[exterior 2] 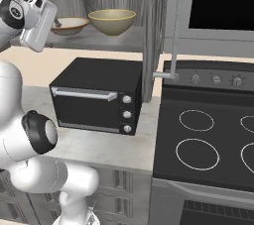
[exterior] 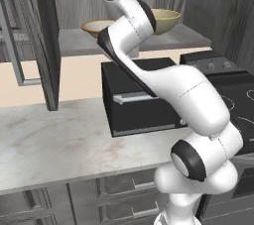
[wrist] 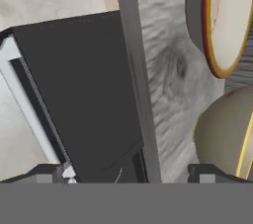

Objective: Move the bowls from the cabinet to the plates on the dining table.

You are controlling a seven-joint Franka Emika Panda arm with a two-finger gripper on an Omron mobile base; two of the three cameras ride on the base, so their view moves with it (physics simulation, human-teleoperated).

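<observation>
Bowls (exterior 2: 112,21) on the open cabinet (exterior: 149,40) shelf, side by side, above the toaster oven (exterior 2: 96,101).
Arm bent up from the base, hand (exterior 2: 37,23) raised at shelf height just left of the shelf edge, aimed toward the bowls. Gripper (wrist: 128,171) fingertips set wide apart, holding nothing, probably not touching anything, though tips are barely visible. Bowls tan with golden rim; the shallow one (exterior 2: 69,25) sits left, the deeper one right.
</observation>
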